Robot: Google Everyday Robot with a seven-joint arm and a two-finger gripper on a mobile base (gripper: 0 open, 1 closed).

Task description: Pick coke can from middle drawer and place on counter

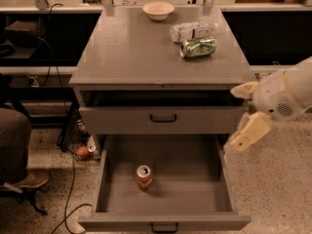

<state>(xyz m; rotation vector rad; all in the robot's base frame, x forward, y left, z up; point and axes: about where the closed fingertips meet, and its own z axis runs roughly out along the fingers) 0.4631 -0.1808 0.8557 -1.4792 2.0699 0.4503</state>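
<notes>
The coke can (144,177) stands upright on the floor of the open middle drawer (187,184), a little left of its centre. The counter (136,52) is the grey top of the cabinet above it. My gripper (233,118) hangs at the right of the cabinet, level with the upper drawer's front, above the open drawer's right wall. Its two cream fingers (249,130) are spread apart and hold nothing. The can is well to the left of the gripper and below it.
A green can (199,47) and a clear plastic bottle (191,30) lie on the counter's back right; a white bowl (158,9) stands at its back. The upper drawer (161,118) is slightly open. A person's leg (12,145) and cables (73,179) are on the left.
</notes>
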